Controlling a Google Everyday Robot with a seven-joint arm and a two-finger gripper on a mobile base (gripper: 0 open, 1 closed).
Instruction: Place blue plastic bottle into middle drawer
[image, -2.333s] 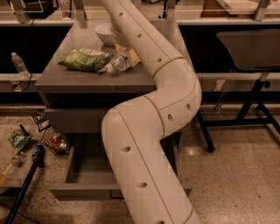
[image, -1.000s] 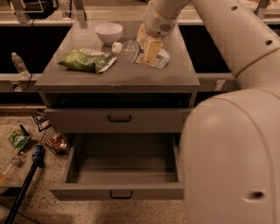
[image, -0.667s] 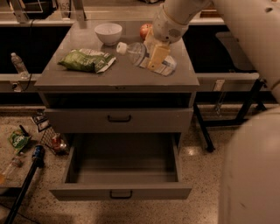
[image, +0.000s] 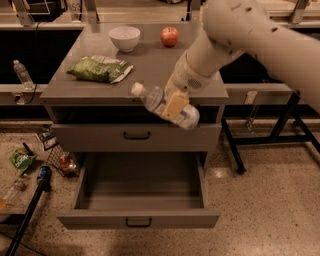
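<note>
My gripper (image: 174, 104): at front edge of counter (image: 150, 67), jaws clamped on blue plastic bottle (image: 153, 98).
Bottle cap (image: 136, 89): toward 10 o'clock.
Middle drawer (image: 138, 219): open, at 6 o'clock.

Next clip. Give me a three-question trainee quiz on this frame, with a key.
1. True or false: the gripper, at the front edge of the cabinet, grips the blue plastic bottle.
2. The middle drawer is: A) shut; B) open, without the bottle in it; C) open, with the bottle in it.
3. Fill in: right of the white bowl sits a red ____.

Key: 1 true; 2 B; 3 apple.
</note>
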